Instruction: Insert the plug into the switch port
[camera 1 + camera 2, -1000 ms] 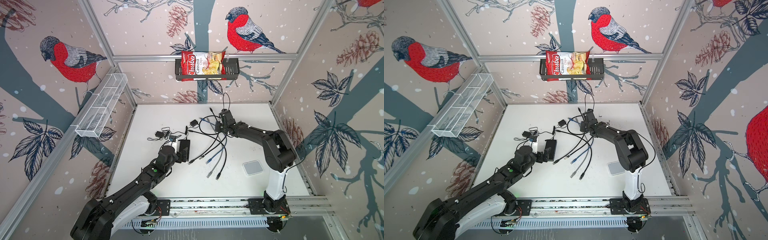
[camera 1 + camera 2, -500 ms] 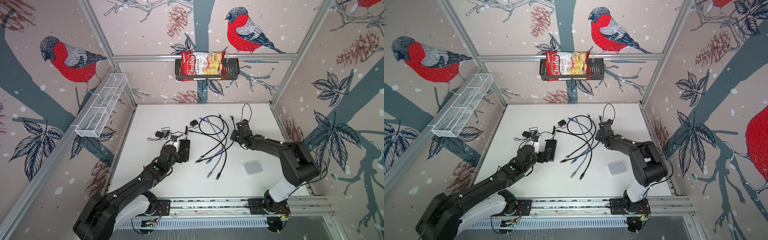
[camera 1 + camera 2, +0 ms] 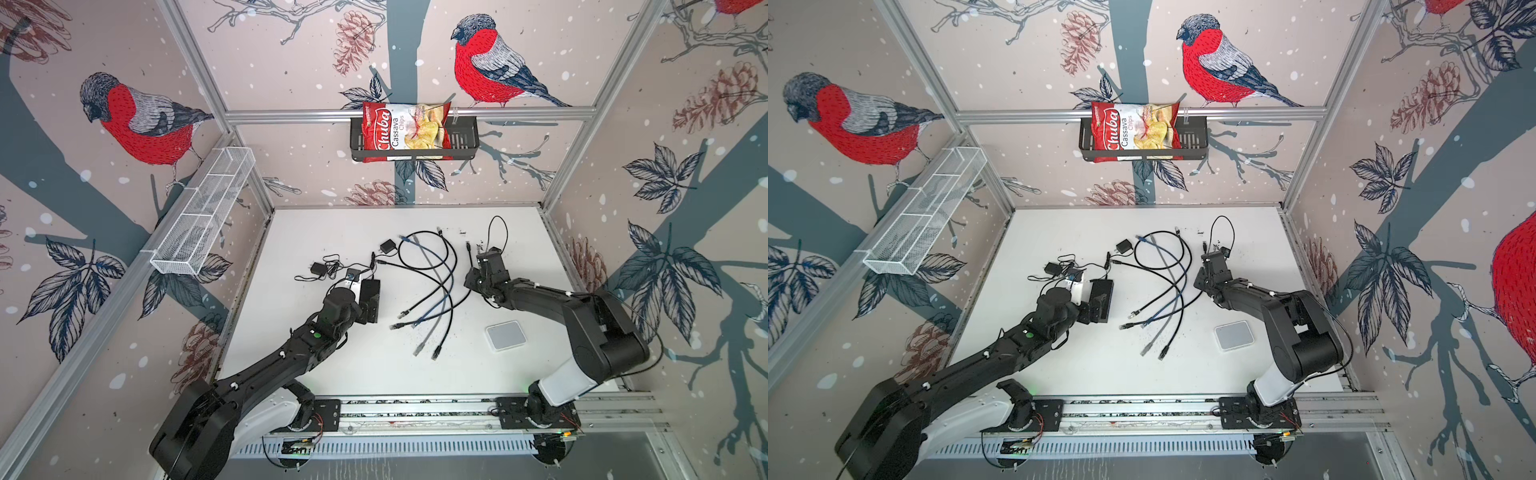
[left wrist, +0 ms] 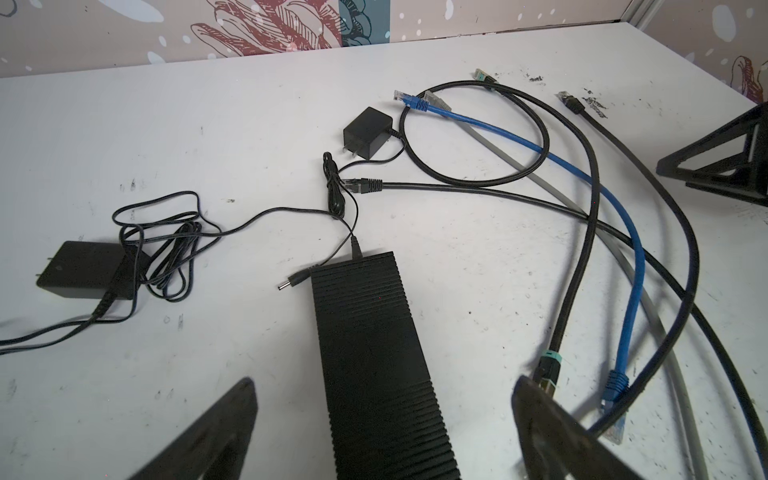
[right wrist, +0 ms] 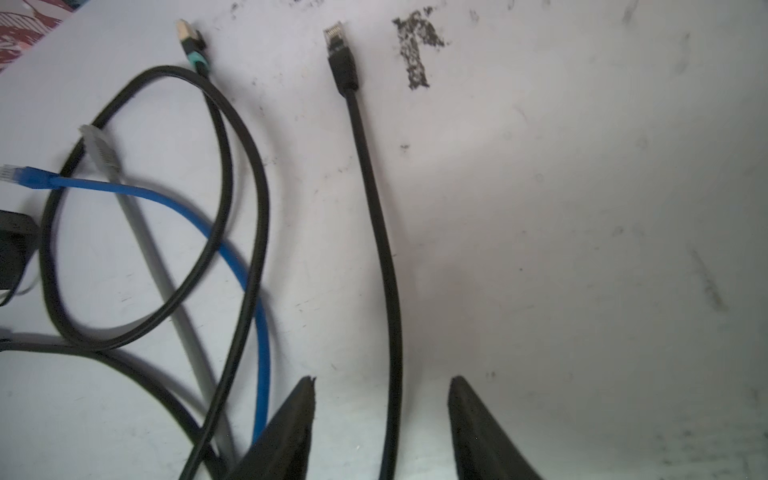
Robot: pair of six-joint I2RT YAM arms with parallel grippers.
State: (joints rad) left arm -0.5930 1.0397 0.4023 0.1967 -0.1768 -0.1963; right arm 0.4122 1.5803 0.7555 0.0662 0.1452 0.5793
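— So, in a top view, where is the plug?
— The black plug [image 3: 468, 245] lies on the table [image 3: 374, 374], far right, just beyond the right claw [image 3: 485, 254]. The switch [image 3: 371, 296] sits left of the cables [image 3: 436, 291].
— Left wrist view?
— The left claw [image 4: 384, 382] is spread wide, straddling the switch, clear of its sides.
— Right wrist?
— Its fingers [image 5: 291, 428] stand apart; the black cable [image 5: 374, 199] runs between them, ungripped.

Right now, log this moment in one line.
left gripper open, straddling black ribbed box | right gripper open, black cable between jaws | plug uninserted
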